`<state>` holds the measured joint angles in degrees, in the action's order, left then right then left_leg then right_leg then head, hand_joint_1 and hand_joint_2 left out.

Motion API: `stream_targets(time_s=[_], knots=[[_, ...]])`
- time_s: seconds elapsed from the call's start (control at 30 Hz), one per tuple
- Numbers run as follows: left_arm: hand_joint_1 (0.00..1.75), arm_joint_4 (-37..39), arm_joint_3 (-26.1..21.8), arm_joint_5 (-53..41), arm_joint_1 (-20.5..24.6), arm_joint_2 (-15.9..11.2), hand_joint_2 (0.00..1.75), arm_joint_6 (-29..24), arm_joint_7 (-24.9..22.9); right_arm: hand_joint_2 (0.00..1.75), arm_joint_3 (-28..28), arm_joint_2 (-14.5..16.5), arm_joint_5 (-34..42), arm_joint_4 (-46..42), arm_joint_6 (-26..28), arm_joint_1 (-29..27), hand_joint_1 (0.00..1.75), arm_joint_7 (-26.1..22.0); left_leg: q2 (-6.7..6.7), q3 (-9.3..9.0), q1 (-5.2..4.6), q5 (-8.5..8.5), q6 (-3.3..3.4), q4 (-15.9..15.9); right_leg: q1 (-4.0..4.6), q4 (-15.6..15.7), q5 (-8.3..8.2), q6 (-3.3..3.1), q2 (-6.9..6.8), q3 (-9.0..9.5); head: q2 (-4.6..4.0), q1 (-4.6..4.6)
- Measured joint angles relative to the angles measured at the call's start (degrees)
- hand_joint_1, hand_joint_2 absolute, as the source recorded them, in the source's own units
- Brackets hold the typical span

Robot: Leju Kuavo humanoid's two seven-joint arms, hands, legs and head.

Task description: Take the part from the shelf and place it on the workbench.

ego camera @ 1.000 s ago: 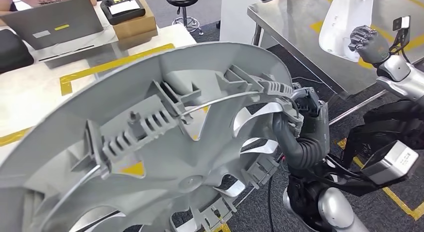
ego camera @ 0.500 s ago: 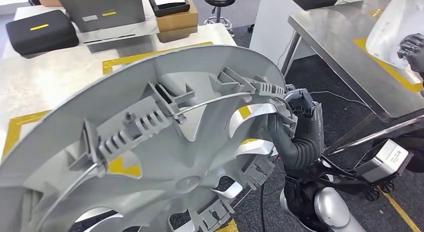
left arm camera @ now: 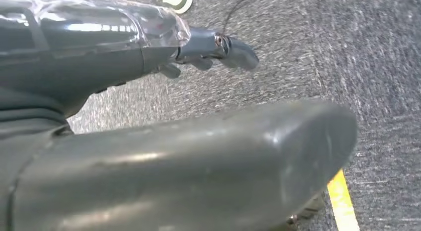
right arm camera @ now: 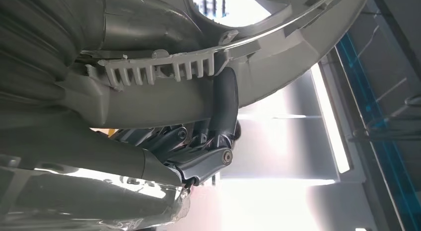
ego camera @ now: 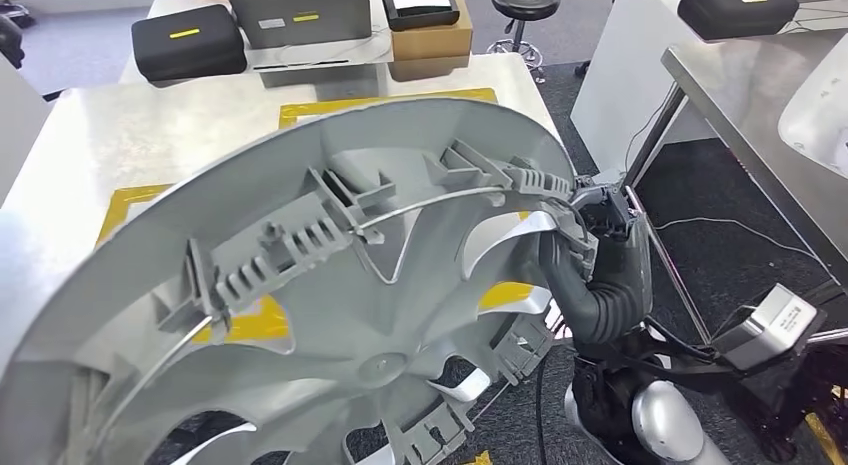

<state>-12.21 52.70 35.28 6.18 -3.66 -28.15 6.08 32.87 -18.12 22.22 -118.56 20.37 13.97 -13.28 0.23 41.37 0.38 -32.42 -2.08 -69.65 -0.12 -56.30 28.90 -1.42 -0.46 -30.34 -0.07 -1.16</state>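
One large grey plastic wheel cover (ego camera: 330, 305), light, fairly stiff, with brittle clips, is carried before the head camera; the right hand (ego camera: 590, 235) clamps its rim at three o'clock, a sound hold. The left hand (left arm camera: 218, 44) hangs slack-fingered, holding nothing. Since earlier, the view has swung toward the pale yellow-taped counter (ego camera: 100, 155).

The right hand (ego camera: 590, 225) is raised in front of the body, wrist bent, fingers (right arm camera: 224, 104) hooked over the rim of the part (ego camera: 330, 285) it grips. The left hand (left arm camera: 149, 156) hangs toward the floor, holding nothing, its fingers (left arm camera: 233, 49) apart.
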Motion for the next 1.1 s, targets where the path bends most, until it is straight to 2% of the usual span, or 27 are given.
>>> stream_targets(time_s=[0.03,0.07,0.1,0.13,0.17,0.2,0.23,0.27,0.33,0.37,0.4,0.43,0.5,0.53,0.57,0.7,0.77,0.8,0.87,0.93,1.1], knots=[[0.0,0.0,0.0,0.01,0.02,0.02,0.0,0.01,0.0,1.75,0.02,0.0,0.0,0.1,0.02,-0.08,1.62,0.04,0.0,1.27,0.21,-1.14,-0.26,-3.04,0.0,-0.07,0.03,0.03,-0.78,-0.05,0.0,0.32],[0.0,0.0,0.0,0.01,-0.01,0.03,0.0,0.01,0.0,1.75,0.04,0.0,0.01,0.2,0.03,-0.14,1.62,0.08,-0.04,1.78,0.4,-1.29,-0.53,-4.48,-0.03,-0.16,0.09,0.1,-1.52,-0.08,0.0,0.66],[0.0,0.01,0.0,0.02,-0.04,0.02,0.0,0.0,0.01,1.75,0.05,0.0,0.0,0.31,0.03,-0.15,1.62,0.09,0.1,1.17,0.56,-0.39,-0.78,-3.71,-0.08,-0.27,0.19,0.25,-2.22,-0.1,0.0,0.93],[0.0,0.01,0.0,0.02,-0.06,-0.01,0.0,0.0,0.01,1.75,0.06,0.0,0.0,0.39,0.03,-0.14,1.62,0.09,0.58,-0.62,0.7,1.35,-0.99,-0.69,-0.17,-0.44,0.35,0.47,-2.85,-0.1,0.0,1.16],[0.0,0.01,0.0,0.02,-0.05,-0.02,0.0,0.0,0.02,1.75,0.07,0.0,-0.01,0.42,0.03,-0.12,1.62,0.1,1.98,-2.79,0.66,2.81,-1.15,3.24,-0.21,-0.68,0.57,0.78,-3.41,-0.09,0.0,1.36],[0.0,0.01,0.01,0.02,-0.03,0.0,0.0,0.01,0.06,1.75,0.07,0.0,-0.01,0.43,0.03,-0.07,1.62,0.1,3.41,-4.66,0.58,3.93,-0.98,6.67,-0.15,-0.98,0.82,1.15,-3.88,-0.13,0.0,1.55],[0.0,0.01,0.01,0.02,-0.01,0.03,0.0,0.01,0.09,1.75,0.08,0.0,-0.02,0.43,0.04,-0.03,1.62,0.11,4.55,-5.85,0.41,4.46,-0.53,8.95,-0.05,-1.25,1.04,1.48,-4.24,-0.16,0.0,1.62],[0.0,0.01,0.02,0.03,0.0,0.07,0.0,0.01,0.13,1.75,0.09,0.0,-0.01,0.43,0.13,-0.02,1.62,0.13,5.25,-6.17,0.2,4.36,0.06,9.76,0.07,-1.42,1.17,1.77,-4.55,-0.17,0.0,1.55],[0.0,0.01,0.02,0.1,0.0,0.09,0.0,-0.01,0.2,1.75,0.1,0.01,-0.01,0.44,0.7,-0.09,1.62,0.14,4.35,-5.98,-0.01,4.46,1.24,9.72,0.05,-1.41,1.23,2.19,-5.13,-0.08,0.0,1.28],[0.0,0.01,0.02,0.15,0.02,0.08,0.0,-0.01,0.25,1.75,0.09,0.01,-0.02,0.45,1.18,-0.14,1.62,0.14,3.86,-5.93,-0.03,4.52,1.56,9.76,-0.09,-1.5,1.48,2.44,-4.97,-0.06,0.0,1.15],[0.0,0.01,0.02,0.21,0.06,0.08,0.0,-0.01,0.31,1.75,0.05,0.02,-0.07,0.44,1.69,-0.26,1.62,0.13,3.37,-5.93,-0.02,4.58,1.76,9.78,-0.2,-1.38,1.62,2.16,-4.65,-0.05,0.0,1.02],[0.0,0.01,0.02,0.28,0.09,0.09,0.0,-0.01,0.37,1.75,0.02,0.02,-0.23,0.44,2.19,-0.45,1.62,0.11,2.88,-6.0,-0.01,4.62,1.89,9.83,-0.26,-1.38,1.81,1.48,-4.31,-0.01,0.0,0.79],[0.0,0.01,0.02,0.4,0.09,0.19,0.0,-0.01,0.45,1.75,0.0,0.04,-0.94,0.48,3.01,-0.86,1.62,0.07,2.01,-6.12,-0.11,4.55,1.92,9.83,-0.28,-1.16,1.91,-0.43,-3.97,0.19,0.0,0.26],[0.0,0.01,0.02,0.46,0.06,0.24,0.0,-0.01,0.47,1.75,0.02,0.04,-1.37,0.54,3.29,-0.99,1.62,0.05,1.65,-6.17,-0.19,4.53,1.96,9.85,-0.27,-1.21,1.91,-0.9,-4.11,0.33,0.0,0.04],[0.0,0.01,0.02,0.51,0.03,0.27,0.0,-0.01,0.48,1.75,0.06,0.05,-1.78,0.6,3.49,-1.06,1.62,0.05,1.42,-6.2,-0.24,4.5,2.03,9.85,-0.28,-1.17,1.87,-1.02,-4.19,0.42,0.0,-0.12],[0.0,0.01,0.02,0.74,-0.02,0.28,0.0,-0.04,0.71,1.75,0.17,0.05,-4.72,0.91,4.97,-1.27,1.62,0.89,1.22,-6.26,-0.49,4.33,2.35,9.83,-0.42,-1.09,1.66,-0.83,-4.26,0.59,0.0,-0.84],[0.0,0.01,0.02,0.97,-0.01,0.32,0.0,-0.09,1.04,1.75,0.2,0.07,-7.28,1.15,6.49,-1.24,1.62,2.47,1.27,-6.28,-0.52,4.29,2.43,9.81,-0.45,-0.97,1.56,-0.45,-4.26,0.68,0.0,-0.99],[0.0,0.01,0.02,1.07,-0.01,0.36,0.0,-0.12,1.19,1.75,0.21,0.07,-8.5,1.35,7.32,-1.18,1.62,3.3,1.29,-6.27,-0.52,4.28,2.44,9.81,-0.48,-0.85,1.5,0.07,-4.26,0.75,0.0,-1.06],[0.0,0.01,0.02,1.21,-0.01,0.52,0.0,-0.15,1.32,1.75,0.23,0.07,-10.91,1.86,8.87,-0.81,1.62,4.78,1.37,-6.23,-0.52,4.27,2.45,9.79,-0.59,-0.59,1.44,1.51,-4.25,0.85,0.0,-1.17],[0.0,0.01,0.02,1.25,-0.02,0.64,0.0,-0.16,1.32,1.75,0.27,0.07,-12.81,2.24,9.81,-0.4,1.62,5.82,1.45,-6.2,-0.53,4.27,2.46,9.77,-0.67,-0.46,1.44,2.37,-4.24,0.89,0.0,-1.24],[0.0,0.01,0.02,1.25,-0.01,0.73,0.0,-0.16,1.29,1.75,0.33,0.06,-13.98,2.43,10.25,-0.04,1.62,6.56,1.51,-6.2,-0.53,4.27,2.46,9.77,-0.68,-0.44,1.44,2.53,-4.23,0.89,0.0,-1.25]])
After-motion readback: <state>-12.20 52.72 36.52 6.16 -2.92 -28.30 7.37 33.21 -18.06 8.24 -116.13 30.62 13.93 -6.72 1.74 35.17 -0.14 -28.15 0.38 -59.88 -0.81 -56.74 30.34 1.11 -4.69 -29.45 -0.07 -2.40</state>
